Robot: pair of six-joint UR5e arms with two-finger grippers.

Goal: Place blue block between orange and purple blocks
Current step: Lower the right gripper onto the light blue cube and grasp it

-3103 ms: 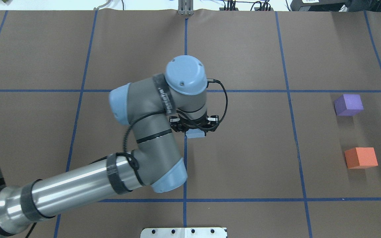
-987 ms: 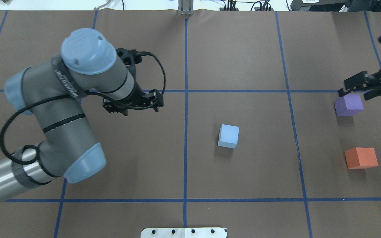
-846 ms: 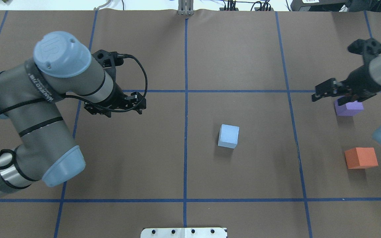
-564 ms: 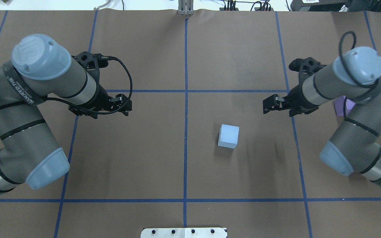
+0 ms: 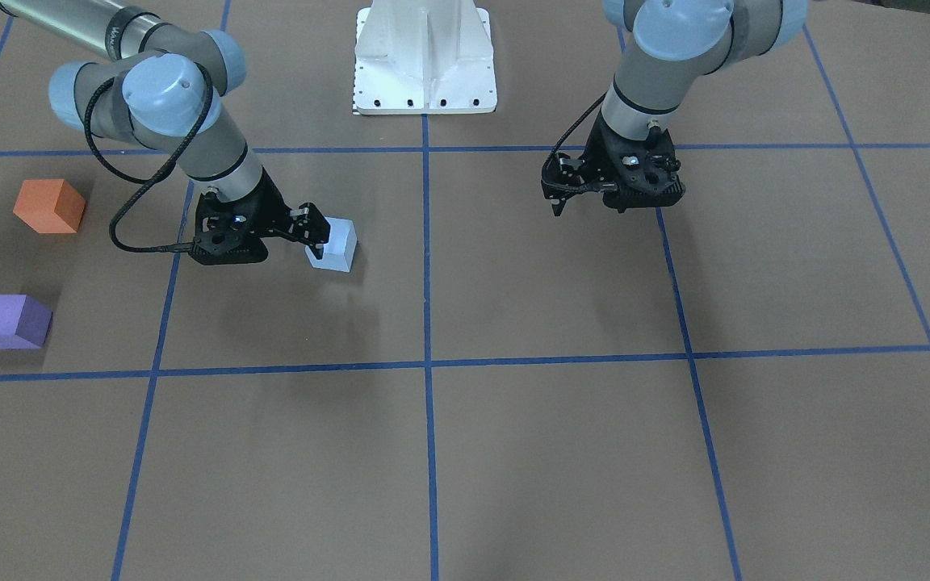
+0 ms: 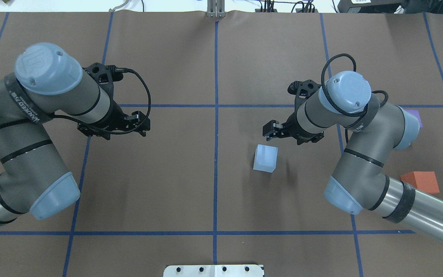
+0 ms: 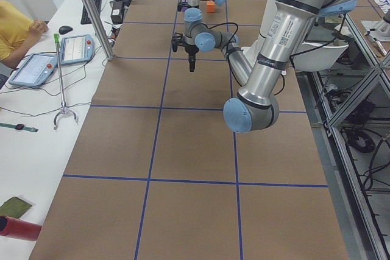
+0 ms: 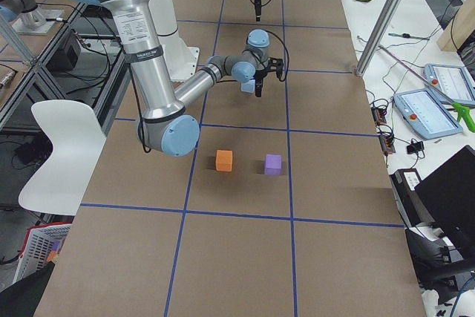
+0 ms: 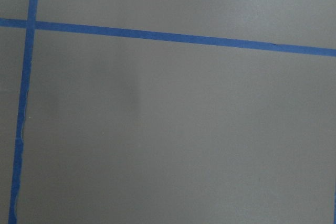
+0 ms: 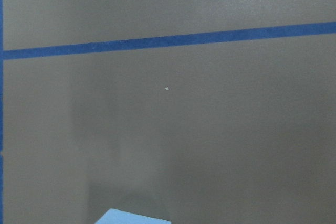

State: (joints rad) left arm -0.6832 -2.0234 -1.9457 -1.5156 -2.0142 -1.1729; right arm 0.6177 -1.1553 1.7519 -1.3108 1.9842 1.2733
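Observation:
The light blue block (image 6: 265,158) (image 5: 333,243) sits alone on the brown table, right of centre. My right gripper (image 6: 285,134) (image 5: 291,232) hovers just beyond it and slightly to its right, looks open and holds nothing. In the right wrist view only the blue block's corner (image 10: 134,217) shows, at the bottom edge. My left gripper (image 6: 110,129) (image 5: 610,195) hangs over bare table far to the left, looks open and is empty. The purple block (image 5: 9,321) and the orange block (image 5: 48,206) stand apart at the far right. My right arm partly hides both in the overhead view.
Blue tape lines (image 6: 215,105) divide the table into squares. The white robot base plate (image 5: 425,48) is at the near edge. An operator with tablets (image 7: 36,68) sits beyond the table's far edge. A white chair (image 8: 63,146) stands by the right end.
My left gripper let go of the blue block near the table's middle and drew back to the left. My right arm swung in from the far right to just beyond the block.

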